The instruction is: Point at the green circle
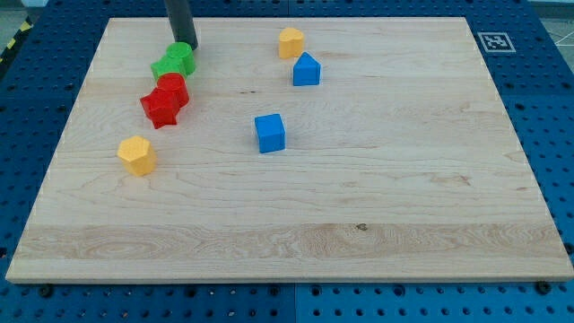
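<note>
The green circle point(182, 54) lies near the view's top left on the wooden board point(359, 206). A second green block point(165, 67), perhaps a star, touches its lower left side. My tip point(184, 43) sits at the circle's upper edge, touching it or just short of it. The dark rod rises from there out of the view's top.
A red block point(173, 88) and a red star point(160, 109) lie just below the green blocks. A yellow block point(136, 154) is at lower left. An orange-yellow block point(290, 42) and a blue house-shaped block point(306, 70) are at top centre. A blue cube point(269, 133) is mid-board.
</note>
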You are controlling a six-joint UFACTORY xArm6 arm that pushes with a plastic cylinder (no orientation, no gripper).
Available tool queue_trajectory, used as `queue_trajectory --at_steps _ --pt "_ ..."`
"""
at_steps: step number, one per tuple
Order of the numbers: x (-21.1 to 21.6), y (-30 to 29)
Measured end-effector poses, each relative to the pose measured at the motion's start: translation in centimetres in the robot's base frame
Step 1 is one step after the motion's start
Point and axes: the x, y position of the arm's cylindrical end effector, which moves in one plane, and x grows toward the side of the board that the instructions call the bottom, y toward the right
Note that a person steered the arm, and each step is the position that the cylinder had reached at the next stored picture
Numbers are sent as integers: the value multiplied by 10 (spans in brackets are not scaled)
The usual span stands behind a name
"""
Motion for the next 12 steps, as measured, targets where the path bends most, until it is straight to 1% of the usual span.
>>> queue_trajectory --at_steps 1,4,6,7,8,9,12 --pt "-4 0" --pt "-70 1" --pt "-69 28" --pt "-65 62" --pt "-45 72" --pt "-25 68" --pt "2 63"
